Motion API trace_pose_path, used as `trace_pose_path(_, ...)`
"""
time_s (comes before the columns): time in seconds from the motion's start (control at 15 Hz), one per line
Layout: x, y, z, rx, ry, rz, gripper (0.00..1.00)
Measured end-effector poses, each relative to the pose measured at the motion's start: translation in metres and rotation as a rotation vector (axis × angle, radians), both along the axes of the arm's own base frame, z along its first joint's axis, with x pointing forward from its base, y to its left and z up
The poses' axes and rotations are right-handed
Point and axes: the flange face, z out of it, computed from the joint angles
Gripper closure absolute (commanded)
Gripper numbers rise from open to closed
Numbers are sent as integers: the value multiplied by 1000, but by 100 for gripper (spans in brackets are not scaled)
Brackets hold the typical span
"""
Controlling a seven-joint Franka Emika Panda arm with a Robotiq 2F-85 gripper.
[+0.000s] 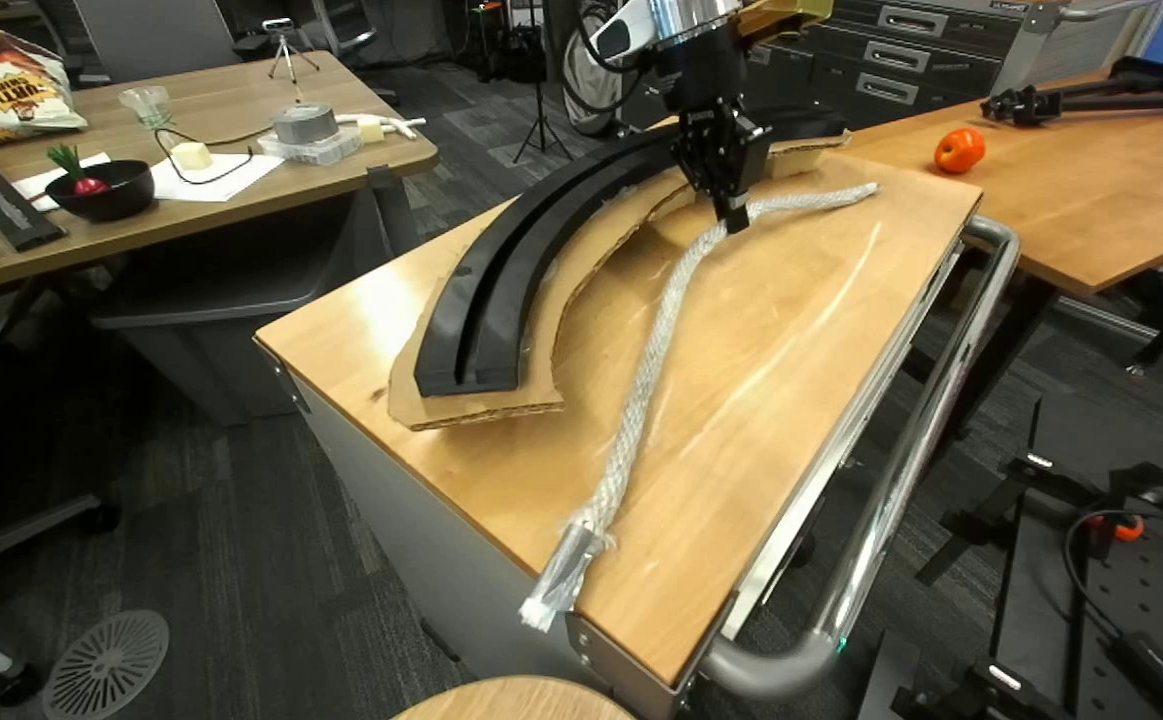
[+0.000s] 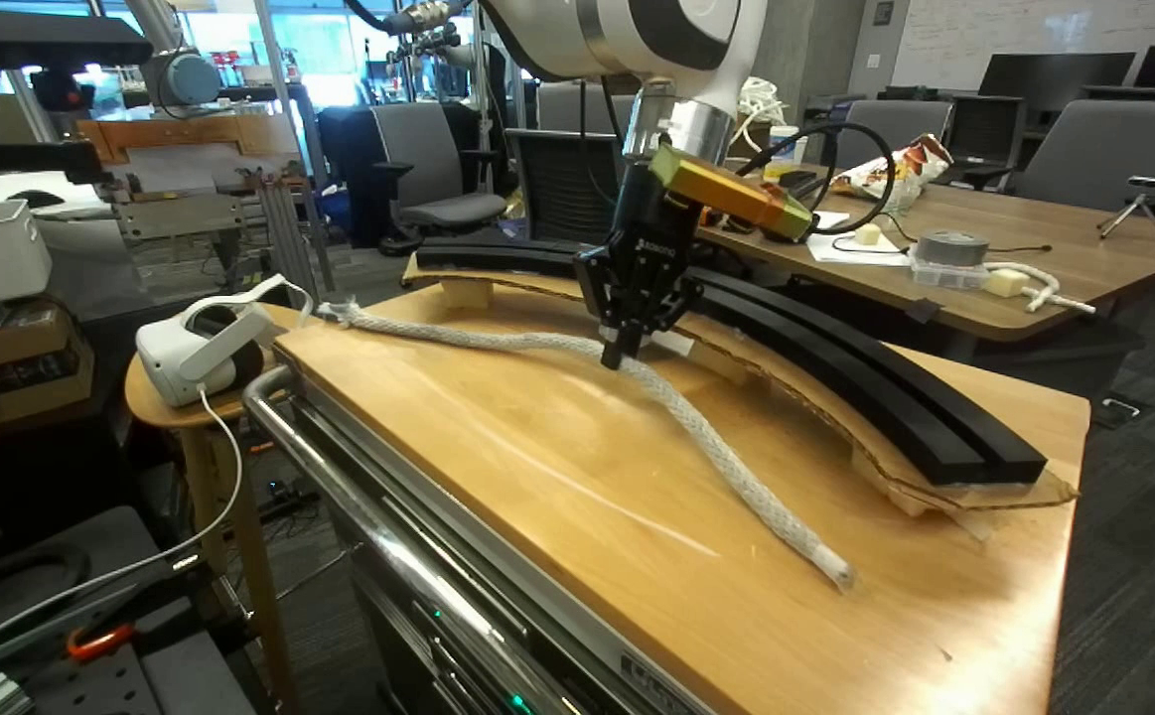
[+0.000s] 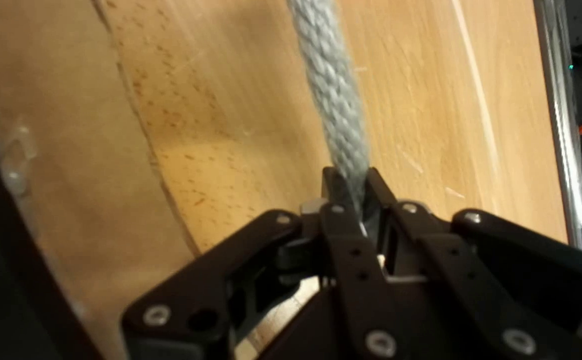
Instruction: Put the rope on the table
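The grey-white rope (image 1: pixel 656 340) lies lengthwise along the light-brown table (image 1: pixel 791 350). It also shows in an exterior view (image 2: pixel 726 452) and the wrist view (image 3: pixel 332 85). Its silver-wrapped end (image 1: pixel 563 572) sticks out past the table's short edge; its other end lies on the top. My gripper (image 1: pixel 734 218) points down and is shut around the rope between its middle and the unwrapped end. The gripper (image 2: pixel 619 353) is close to the tabletop; whether the held part touches the wood I cannot tell. In the wrist view the rope runs up from between the fingertips (image 3: pixel 352 182).
A curved black tray (image 1: pixel 471 320) on raised cardboard (image 1: pixel 541 390) stands beside the rope and close to the gripper. A metal tube rail (image 2: pixel 388 526) runs along the table's long side. A stool with a white headset (image 2: pixel 190 348) stands near the silver-wrapped end.
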Motion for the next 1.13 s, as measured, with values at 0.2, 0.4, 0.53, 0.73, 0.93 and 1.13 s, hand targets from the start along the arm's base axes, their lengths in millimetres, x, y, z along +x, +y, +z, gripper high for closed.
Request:
trace_pose_path(0.2,2,-3,7,12,-35,20,33)
trace_pose_path(0.4,-7,-6,38,41,-102,67,11)
trace_pose_path(0.53,-20,-10,70,45,-194,83,0)
trace_pose_path(0.73,-52,-19,117,53,-329,32,0)
trace_pose_path(0.93,-95,-38,156,75,-415,-76,0)
trace_pose_path(1.13,-121,-51,169,80,-450,-126,0)
